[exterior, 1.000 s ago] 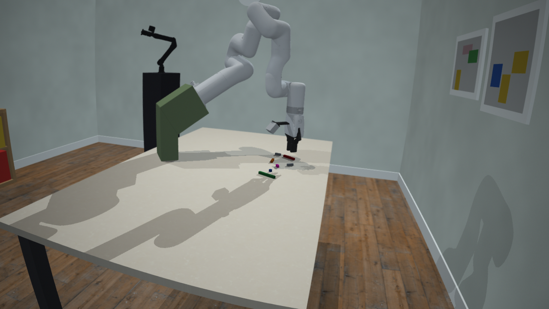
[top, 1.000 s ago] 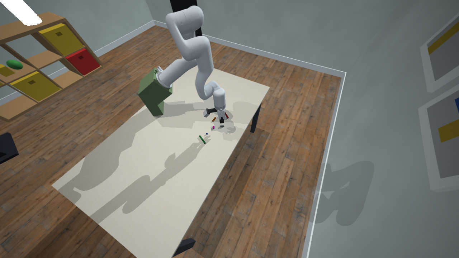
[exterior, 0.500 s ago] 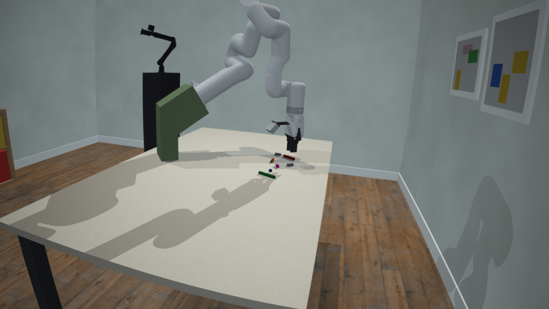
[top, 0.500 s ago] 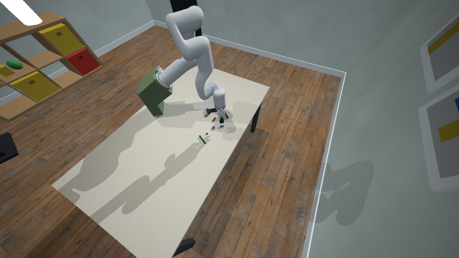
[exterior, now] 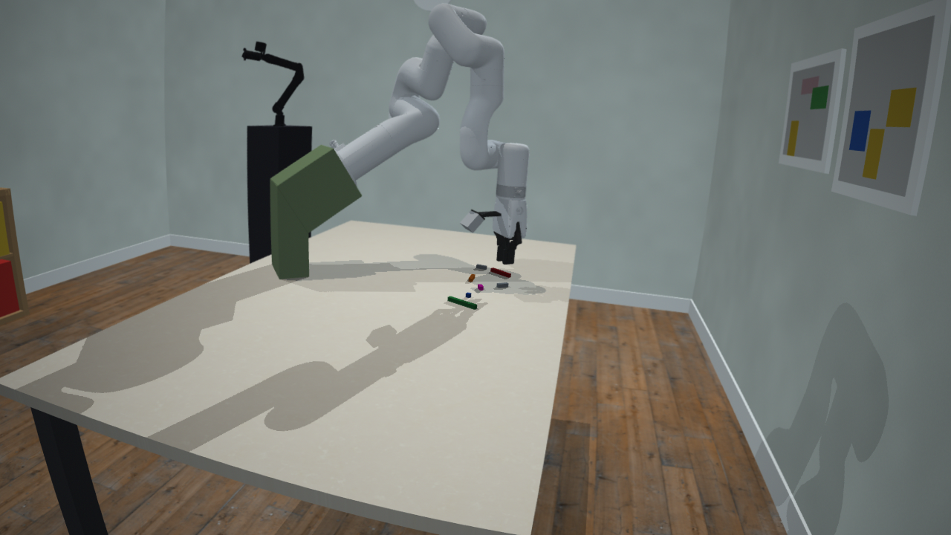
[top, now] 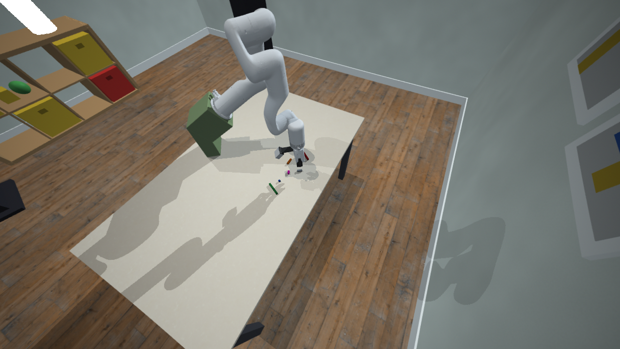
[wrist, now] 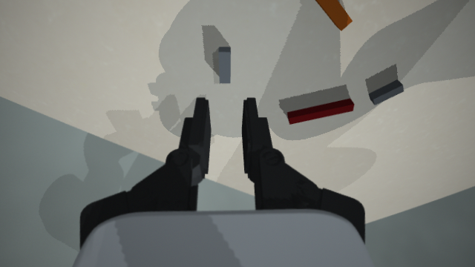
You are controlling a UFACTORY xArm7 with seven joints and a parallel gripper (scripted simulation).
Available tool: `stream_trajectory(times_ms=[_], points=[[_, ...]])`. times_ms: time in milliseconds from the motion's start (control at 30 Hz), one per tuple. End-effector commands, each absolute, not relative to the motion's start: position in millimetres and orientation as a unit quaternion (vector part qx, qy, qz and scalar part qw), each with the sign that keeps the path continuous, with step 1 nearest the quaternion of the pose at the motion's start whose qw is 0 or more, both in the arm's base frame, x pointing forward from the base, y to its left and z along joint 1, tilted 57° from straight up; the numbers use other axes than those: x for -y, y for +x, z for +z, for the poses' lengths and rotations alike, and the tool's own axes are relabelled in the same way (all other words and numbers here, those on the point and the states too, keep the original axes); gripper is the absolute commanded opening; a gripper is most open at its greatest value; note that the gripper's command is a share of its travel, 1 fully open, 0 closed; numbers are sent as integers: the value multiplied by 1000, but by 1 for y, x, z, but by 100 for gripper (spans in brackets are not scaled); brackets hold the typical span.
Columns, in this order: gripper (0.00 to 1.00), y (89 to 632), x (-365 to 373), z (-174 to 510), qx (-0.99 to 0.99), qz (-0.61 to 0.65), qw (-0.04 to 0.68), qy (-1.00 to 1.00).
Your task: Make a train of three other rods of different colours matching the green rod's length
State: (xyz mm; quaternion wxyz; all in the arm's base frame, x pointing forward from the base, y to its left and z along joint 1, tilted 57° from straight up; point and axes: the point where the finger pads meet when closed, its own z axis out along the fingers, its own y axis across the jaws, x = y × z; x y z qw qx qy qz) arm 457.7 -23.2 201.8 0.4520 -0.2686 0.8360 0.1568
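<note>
Gripper (top: 299,165) (exterior: 506,261) (wrist: 225,114) is positioned above table (top: 208,208) (exterior: 399,426) (wrist: 56,55); fingers part-open, narrow gap, 0 rods held. In the exterior view, green rod (top: 272,188) (exterior: 462,302) lies nearest. Beyond it: blue rod (top: 279,180) (exterior: 468,294), magenta rod (top: 288,172) (exterior: 480,286), orange rod (top: 289,161) (exterior: 471,277) (wrist: 335,14). Right grey rod (top: 299,170) (exterior: 501,285) (wrist: 225,67) lies beside magenta; far grey rod (exterior: 481,267) (wrist: 387,93) lies left of red rod (top: 305,156) (exterior: 501,273) (wrist: 320,111). The 3-rod train is unassembled

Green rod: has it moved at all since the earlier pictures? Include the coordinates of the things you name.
No. In both the top and exterior views, the green rod (top: 272,188) (exterior: 462,302) keeps the same place and slant relative to the edges of the table (top: 242,260) (exterior: 465,399) (wrist: 56,55).
</note>
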Motion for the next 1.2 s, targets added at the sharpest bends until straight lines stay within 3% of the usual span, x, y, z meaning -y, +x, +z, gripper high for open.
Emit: stream_trajectory(times_ms=[0, 1167], points=[[24, 460, 23, 201, -836, 156, 453, -268], [24, 488, 2, 179, -836, 156, 453, -268]])
